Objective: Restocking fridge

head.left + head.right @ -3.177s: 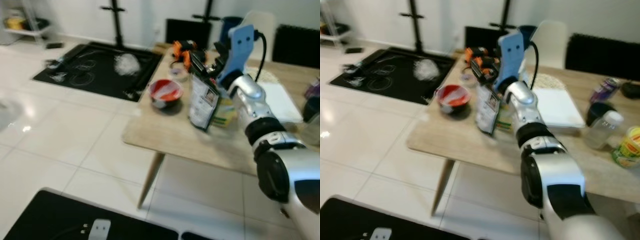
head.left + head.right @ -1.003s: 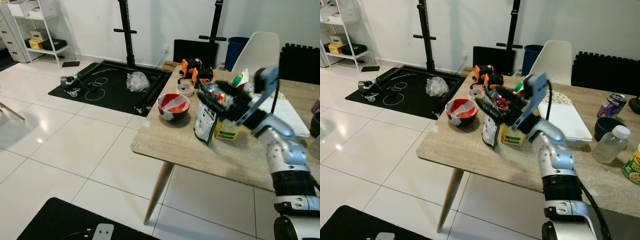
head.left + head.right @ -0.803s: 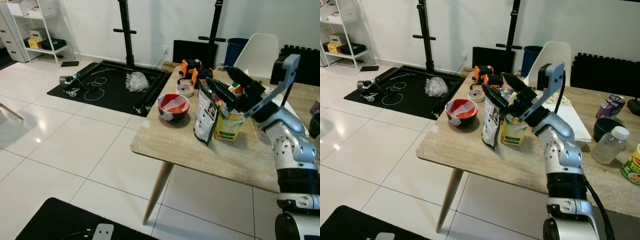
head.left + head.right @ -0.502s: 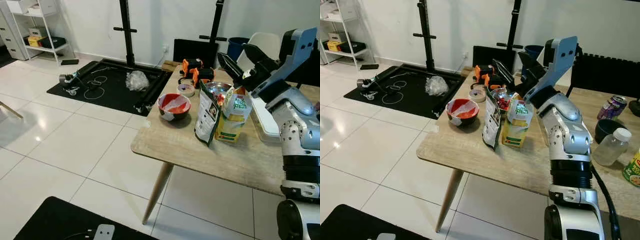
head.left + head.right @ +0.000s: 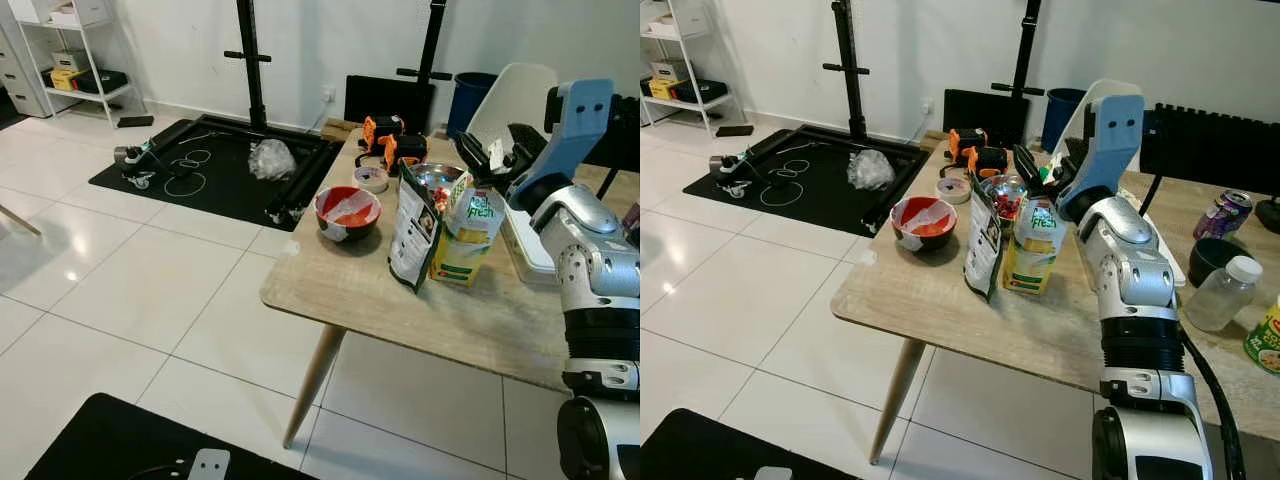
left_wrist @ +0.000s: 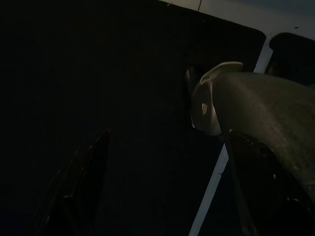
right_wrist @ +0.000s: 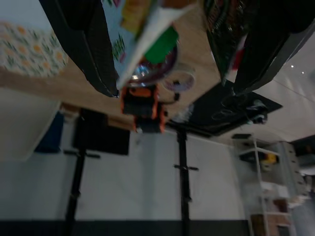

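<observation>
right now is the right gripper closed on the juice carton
No, the right gripper hangs open just above the juice carton, its fingers apart and off it.

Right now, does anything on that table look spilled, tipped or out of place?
Nothing looks spilled or tipped. The carton and the pouch stand upright on the table, the red bowl sits level. The right gripper is open just above the carton.

The word "fresh" is printed in green on the juice carton (image 5: pixel 466 234) near the table's middle; smaller print there and on the dark pouch (image 5: pixel 408 228) seems illegible.
</observation>
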You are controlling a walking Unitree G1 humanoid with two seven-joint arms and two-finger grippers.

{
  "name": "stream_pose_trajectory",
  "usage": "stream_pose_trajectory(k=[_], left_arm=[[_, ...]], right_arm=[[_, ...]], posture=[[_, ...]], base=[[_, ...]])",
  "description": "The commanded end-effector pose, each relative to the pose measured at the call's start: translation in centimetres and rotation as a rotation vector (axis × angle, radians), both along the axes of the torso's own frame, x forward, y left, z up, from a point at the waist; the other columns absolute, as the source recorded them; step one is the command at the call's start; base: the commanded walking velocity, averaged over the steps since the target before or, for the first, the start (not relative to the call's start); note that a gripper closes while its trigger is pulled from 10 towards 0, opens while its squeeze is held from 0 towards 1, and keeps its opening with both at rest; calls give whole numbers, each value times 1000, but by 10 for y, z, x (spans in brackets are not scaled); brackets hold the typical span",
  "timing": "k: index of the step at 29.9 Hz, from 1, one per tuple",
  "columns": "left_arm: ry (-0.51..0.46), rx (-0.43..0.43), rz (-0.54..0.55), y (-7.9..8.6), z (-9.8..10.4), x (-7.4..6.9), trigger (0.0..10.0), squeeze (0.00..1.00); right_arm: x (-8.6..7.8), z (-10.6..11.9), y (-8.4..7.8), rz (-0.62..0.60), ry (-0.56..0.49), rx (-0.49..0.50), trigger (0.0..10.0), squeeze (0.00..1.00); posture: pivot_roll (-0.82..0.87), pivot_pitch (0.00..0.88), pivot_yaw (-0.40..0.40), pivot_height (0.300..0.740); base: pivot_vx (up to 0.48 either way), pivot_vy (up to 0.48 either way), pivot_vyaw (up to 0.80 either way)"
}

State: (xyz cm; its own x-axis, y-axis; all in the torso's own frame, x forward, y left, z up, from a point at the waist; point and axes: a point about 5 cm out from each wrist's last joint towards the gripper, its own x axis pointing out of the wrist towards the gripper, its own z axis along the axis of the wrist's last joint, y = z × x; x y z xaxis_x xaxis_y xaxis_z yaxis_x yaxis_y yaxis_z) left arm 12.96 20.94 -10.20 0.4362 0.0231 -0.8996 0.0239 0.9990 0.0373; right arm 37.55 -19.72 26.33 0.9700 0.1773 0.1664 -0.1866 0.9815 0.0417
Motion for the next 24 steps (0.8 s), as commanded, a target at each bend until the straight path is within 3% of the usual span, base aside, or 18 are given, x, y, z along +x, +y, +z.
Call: stream_pose_trajectory(k=[1, 9, 24], left_arm=[[17, -10, -6, -6, -3, -5, 10000, 0], [20, -10, -14, -6, -3, -7, 10000, 0], [24, -14, -8, -8, -4, -11, 10000, 0]], right_arm=[[2, -3, -1, -14, 30, 38, 10000, 0], [13, -10, 18, -9, 60, 117, 10000, 0], [27, -16, 32, -143, 118, 106, 10000, 0]], posture=[[-14, 9, -55, 740], [-14, 11, -64, 740], [-5, 25, -78, 740]], base=[[0, 0, 0], [0, 0, 0], [0, 0, 0]])
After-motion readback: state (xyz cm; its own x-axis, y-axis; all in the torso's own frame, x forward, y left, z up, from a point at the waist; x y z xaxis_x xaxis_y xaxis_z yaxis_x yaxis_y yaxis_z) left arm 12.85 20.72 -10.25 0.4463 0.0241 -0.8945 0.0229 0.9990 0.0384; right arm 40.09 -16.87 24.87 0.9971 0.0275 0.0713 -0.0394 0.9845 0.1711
